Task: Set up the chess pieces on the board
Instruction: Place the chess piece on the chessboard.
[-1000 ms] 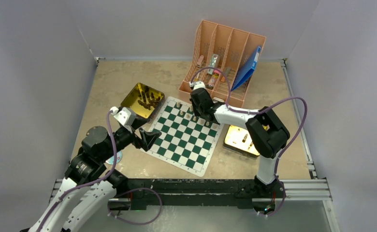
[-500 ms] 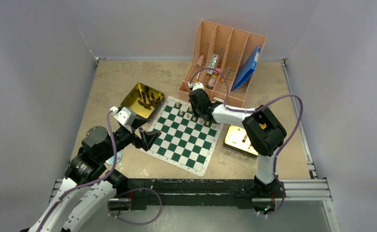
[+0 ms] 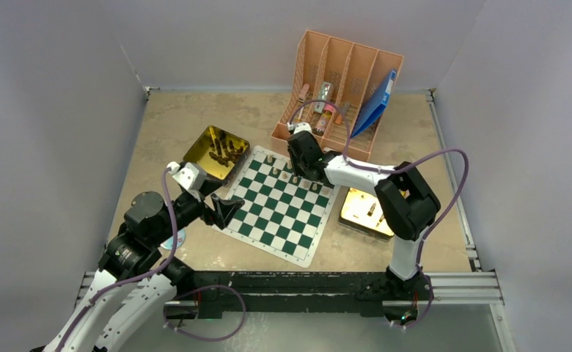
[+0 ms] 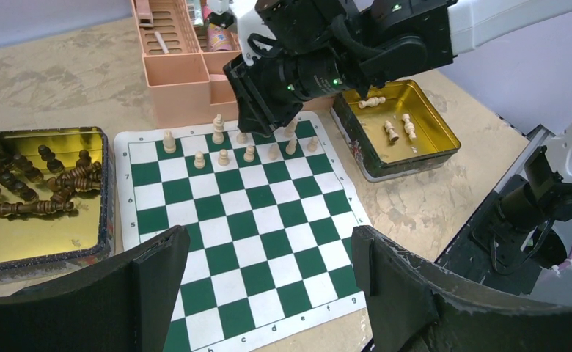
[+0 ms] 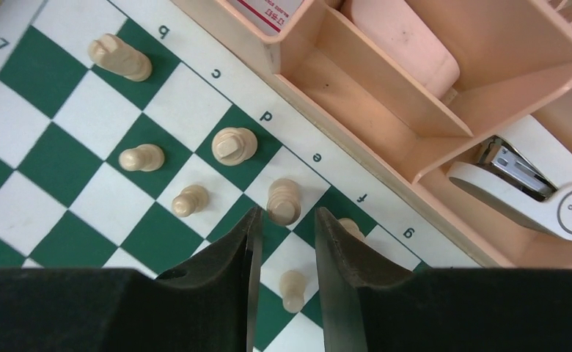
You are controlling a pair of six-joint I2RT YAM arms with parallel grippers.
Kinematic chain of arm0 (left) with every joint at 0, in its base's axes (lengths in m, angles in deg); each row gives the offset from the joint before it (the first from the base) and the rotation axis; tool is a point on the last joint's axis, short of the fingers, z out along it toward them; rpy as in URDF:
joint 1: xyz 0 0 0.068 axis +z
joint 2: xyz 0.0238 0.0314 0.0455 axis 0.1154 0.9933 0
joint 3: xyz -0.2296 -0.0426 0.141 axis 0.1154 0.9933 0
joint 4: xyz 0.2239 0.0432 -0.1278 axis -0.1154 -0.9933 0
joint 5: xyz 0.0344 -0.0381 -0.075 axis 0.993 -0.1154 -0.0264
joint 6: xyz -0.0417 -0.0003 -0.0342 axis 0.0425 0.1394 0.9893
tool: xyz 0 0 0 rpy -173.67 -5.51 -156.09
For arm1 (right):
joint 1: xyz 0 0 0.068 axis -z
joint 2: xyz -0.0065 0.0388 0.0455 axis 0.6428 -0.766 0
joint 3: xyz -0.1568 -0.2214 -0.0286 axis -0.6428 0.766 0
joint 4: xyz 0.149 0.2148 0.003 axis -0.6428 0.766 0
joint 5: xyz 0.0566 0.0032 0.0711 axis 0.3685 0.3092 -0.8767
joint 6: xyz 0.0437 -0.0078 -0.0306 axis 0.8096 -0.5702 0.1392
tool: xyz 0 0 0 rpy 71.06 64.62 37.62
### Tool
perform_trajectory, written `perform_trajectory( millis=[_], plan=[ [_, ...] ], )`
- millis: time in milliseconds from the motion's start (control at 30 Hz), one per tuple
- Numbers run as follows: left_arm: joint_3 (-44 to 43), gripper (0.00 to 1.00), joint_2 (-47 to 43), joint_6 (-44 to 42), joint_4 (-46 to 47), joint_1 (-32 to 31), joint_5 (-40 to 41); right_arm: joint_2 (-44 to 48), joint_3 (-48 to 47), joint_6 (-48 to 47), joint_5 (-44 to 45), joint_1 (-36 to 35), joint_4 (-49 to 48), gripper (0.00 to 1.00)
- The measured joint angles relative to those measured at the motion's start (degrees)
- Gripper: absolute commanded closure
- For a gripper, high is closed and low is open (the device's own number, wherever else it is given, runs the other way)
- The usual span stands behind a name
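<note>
Right fingers (image 5: 338, 279) seemingly flanking tan piece (image 5: 284, 202)

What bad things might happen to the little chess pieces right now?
1. The right gripper hangs with its jaws barely apart on either side of the pale piece on the back row of the board; a crooked lift might tip it.
2. A pawn and another piece stand very close to the gripper, so a sideways move may knock them over.
3. The pink organizer sits right beside the board's edge; the gripper might bump it.
</note>
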Motion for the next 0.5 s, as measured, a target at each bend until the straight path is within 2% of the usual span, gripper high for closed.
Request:
perform_trajectory(
  millis=[233, 500],
  plan=[
    [0.15, 0.19, 0.76, 0.11, -0.09, 0.0, 0.72, 5.49, -0.11, 2.86, -1.16, 0.0, 3.41, 0.65],
    [0.22, 0.19, 5.44, 0.5, -1.77, 0.0, 2.27, 12.37, -0.13, 13.03, 4.79, 0.15, 10.03, 0.64]
  ],
)
